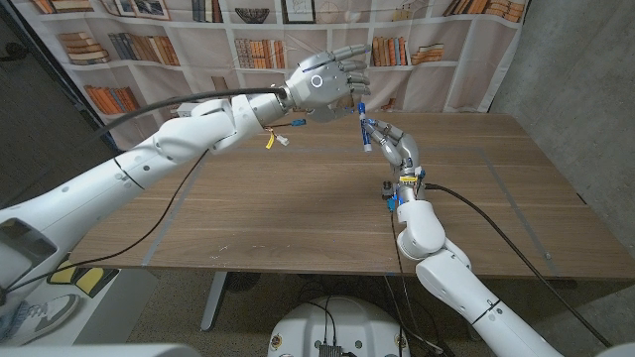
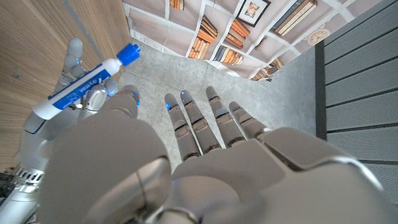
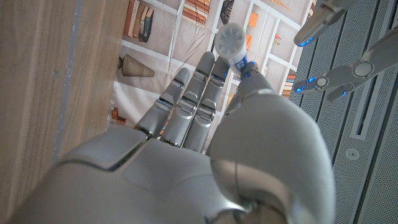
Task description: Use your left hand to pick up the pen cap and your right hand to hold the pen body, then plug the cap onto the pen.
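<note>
Head view shows the right hand (image 1: 395, 147) gripping the pen (image 1: 365, 132) above the bench (image 1: 298, 208), blue cap (image 1: 361, 108) apparently already seated, while the left hand (image 1: 332, 81) beside the cap, fingers spread and empty, suggests only set-down remains.

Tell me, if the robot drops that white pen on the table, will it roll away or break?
The pen looks round and smooth, so it would probably roll on the flat table. It seems stiff plastic, staying straight in the right hand, so it likely won't bend or break. It looks small and light; the fingers hold it easily.
</note>
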Controlling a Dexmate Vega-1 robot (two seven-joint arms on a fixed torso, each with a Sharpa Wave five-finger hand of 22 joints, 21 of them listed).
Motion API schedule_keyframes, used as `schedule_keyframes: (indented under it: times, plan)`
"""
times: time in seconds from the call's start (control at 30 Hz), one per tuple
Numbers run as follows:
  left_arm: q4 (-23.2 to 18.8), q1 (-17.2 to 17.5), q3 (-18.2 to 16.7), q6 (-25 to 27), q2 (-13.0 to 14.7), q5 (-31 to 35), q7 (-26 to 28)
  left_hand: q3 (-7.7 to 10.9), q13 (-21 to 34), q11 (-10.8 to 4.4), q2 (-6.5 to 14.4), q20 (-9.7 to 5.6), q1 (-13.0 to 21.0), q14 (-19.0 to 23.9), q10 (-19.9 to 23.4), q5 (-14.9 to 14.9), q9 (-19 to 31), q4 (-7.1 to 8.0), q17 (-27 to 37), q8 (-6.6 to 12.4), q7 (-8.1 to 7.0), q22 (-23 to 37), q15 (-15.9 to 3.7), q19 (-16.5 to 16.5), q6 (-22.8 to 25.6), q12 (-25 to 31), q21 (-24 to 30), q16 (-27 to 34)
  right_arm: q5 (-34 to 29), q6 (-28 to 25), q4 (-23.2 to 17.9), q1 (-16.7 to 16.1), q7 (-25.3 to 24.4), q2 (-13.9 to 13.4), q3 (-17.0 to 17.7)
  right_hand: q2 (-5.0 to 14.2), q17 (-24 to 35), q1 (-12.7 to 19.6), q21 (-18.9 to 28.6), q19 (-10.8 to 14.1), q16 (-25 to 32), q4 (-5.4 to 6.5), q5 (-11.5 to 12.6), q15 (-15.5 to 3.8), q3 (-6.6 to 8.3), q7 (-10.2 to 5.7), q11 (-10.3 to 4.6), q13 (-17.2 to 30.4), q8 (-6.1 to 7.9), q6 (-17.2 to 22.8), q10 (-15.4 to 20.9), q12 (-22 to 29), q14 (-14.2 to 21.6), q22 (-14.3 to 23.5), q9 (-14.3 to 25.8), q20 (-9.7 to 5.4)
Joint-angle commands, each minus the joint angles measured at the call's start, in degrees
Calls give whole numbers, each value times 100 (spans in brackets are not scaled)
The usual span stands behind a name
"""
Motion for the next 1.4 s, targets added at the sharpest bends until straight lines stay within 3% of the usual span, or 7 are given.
schedule_keyframes:
  times: [0.03,0.37,0.6,0.77,0.87,1.07,1.4]
  plan:
    - [-205,1178,-766,1252,-51,-1614,460,7,6,16,104,11,-146,-62,-61,51,13,140,14,-20,56,29,-603,-39,-2,7,40,50,-148,229,138,-44,-125,166,55,23,12,73,8,-28,-13,16,39,-436,30,33,-465,21,13,-22,435,38,-39,8,8,-590]
    - [-243,2283,-1443,1502,-339,-3406,934,20,-8,93,224,69,-231,-41,-36,40,12,219,6,-18,112,30,-553,-11,45,27,55,65,61,290,228,-72,8,105,186,22,17,83,6,-36,-7,8,39,-448,33,32,-465,24,15,-23,430,37,-37,8,12,-589]
    - [-90,2690,-1801,989,-595,-4948,781,-3,-22,216,252,216,-317,-88,-87,-6,7,262,-10,-89,230,32,-426,-51,-70,23,45,48,169,413,299,-80,158,61,221,25,19,81,-6,-71,-7,10,39,-448,34,34,-465,31,14,-28,431,42,-43,9,13,-615]
    - [466,2730,-1908,71,-868,-6629,175,-126,-25,359,155,378,-514,-191,-234,-89,3,321,-14,-195,386,42,-216,-135,-247,9,32,31,193,481,358,-77,186,80,238,32,23,88,-18,-106,-1,7,40,-451,38,35,-465,34,14,-31,422,39,-40,10,16,-635]
    - [694,2754,-1933,-202,-1038,-7237,-84,-204,-26,491,129,461,-668,-240,-360,-144,6,369,-8,-237,497,50,-110,-167,-296,-2,34,33,215,502,374,-78,201,87,250,28,21,94,-18,-107,-8,2,40,-453,40,35,-465,35,14,-34,423,40,-55,10,16,-637]
    - [799,2794,-1984,-352,-1090,-7644,-464,-271,-28,587,105,550,-793,-333,-454,-189,9,391,-6,-281,561,56,-20,-238,-366,0,23,16,240,502,373,-93,211,88,271,30,23,90,-17,-110,-6,6,39,-446,39,35,-464,40,14,-34,426,44,-59,11,16,-640]
    - [844,2762,-1939,-381,-1169,-7783,-795,-392,-27,686,38,633,-999,-465,-651,-248,16,404,-1,-383,587,64,100,-333,-616,-8,18,6,224,430,301,-149,155,83,289,28,26,98,-10,-101,-2,0,40,-457,41,35,-462,45,16,-32,432,49,-62,12,17,-634]
